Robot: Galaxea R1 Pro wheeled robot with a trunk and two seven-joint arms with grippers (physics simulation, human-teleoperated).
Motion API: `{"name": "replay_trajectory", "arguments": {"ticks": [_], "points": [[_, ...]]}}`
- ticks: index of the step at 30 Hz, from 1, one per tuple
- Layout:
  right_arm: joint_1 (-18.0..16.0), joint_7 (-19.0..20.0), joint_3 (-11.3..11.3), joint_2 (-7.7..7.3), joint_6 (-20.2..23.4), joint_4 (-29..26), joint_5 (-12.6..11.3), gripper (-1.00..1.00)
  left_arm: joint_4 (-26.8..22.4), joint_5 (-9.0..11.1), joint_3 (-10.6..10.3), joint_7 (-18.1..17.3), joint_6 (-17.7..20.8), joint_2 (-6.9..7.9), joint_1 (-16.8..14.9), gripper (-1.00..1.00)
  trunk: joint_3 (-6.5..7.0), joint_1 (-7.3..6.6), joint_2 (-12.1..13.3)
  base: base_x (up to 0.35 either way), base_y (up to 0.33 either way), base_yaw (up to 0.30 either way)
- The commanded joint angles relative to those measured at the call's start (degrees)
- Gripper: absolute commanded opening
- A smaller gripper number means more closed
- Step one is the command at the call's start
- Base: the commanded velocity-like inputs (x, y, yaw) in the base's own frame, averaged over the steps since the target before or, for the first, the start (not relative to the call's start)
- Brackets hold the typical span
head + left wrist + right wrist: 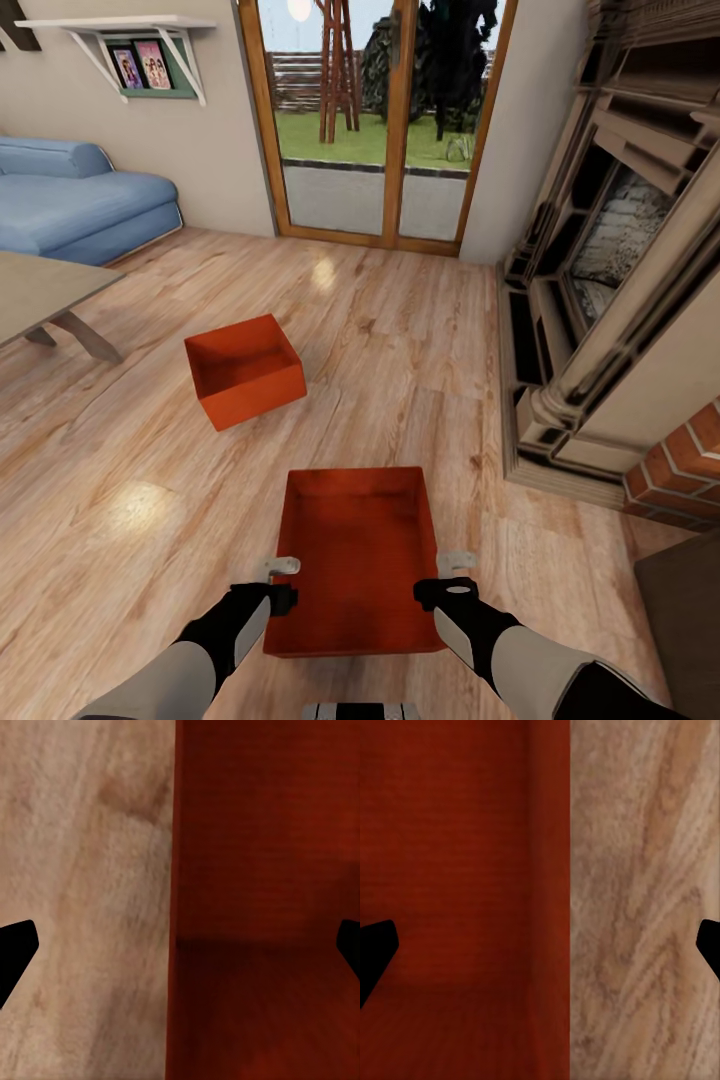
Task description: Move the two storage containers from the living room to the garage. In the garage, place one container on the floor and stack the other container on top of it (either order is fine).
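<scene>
— Light wood planks (400, 330) covered the living room from the glass doors (370, 120) at the top centre down to the bottom edge. What stood around them?

— A blue sofa (70, 205) sat at the upper left under a wall shelf (130, 45), a table corner (45, 290) came in at the left edge, and the stone fireplace (610, 270) filled the right side.

— And the bins?

— The nearer container (355, 560) lay at lower centre of the head view, open side up, resting on the planks. The farther container (243, 370) sat left of centre, turned at an angle, well apart from the first and from both arms.

— Where was the nearer one relative to the claws?

— Between them. The left gripper (280, 580) was at its left wall and the right gripper (448, 578) at its right wall, each at rim height. In the left wrist view the red wall (262, 900) ran down the middle, with one dark fingertip (15, 952) over the wood and the other over the bin's inside. The right wrist view mirrored that: red interior (457, 870) on one half, planks on the other, a fingertip (375, 956) on the red side.

— So were they gripping?

— No. Both claws were spread wide, each straddling a wall with a clear gap on both sides of it.
</scene>
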Motion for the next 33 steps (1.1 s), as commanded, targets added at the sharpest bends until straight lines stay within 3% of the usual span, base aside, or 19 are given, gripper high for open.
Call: {"name": "replay_trajectory", "arguments": {"ticks": [1,4,14,22,33], "points": [[0.0,-0.4,0.5,-0.02,0.4,-0.1,-0.2,1.0,-0.1,0.5,-0.1,0.3,0.3,0.0,0.0,1.0,-0.22,0.22,-0.4,0.0,0.0,0.0],[0.0,-0.4,0.5,-0.01,0.4,-0.1,-0.2,1.0,-0.1,0.5,-0.2,0.3,0.3,0.0,0.0,1.0,-0.76,0.87,-1.6,0.0,0.0,0.0],[0.0,-0.4,0.5,-0.02,0.4,-0.1,-0.2,1.0,-0.1,0.5,-0.2,0.4,0.2,0.0,0.0,1.0,-0.76,0.87,-1.6,0.0,0.0,0.0],[0.0,-0.4,0.5,-0.03,0.4,-0.1,-0.2,1.0,-0.1,0.5,-0.2,0.3,0.3,0.0,0.0,1.0,-2.2,2.63,-4.8,0.0,0.0,0.0],[0.0,-0.4,0.5,-0.03,0.4,-0.1,-0.2,1.0,-0.1,0.5,-0.1,0.4,0.3,0.0,0.0,1.0,-2.2,2.63,-4.8,0.0,0.0,0.0]]}}
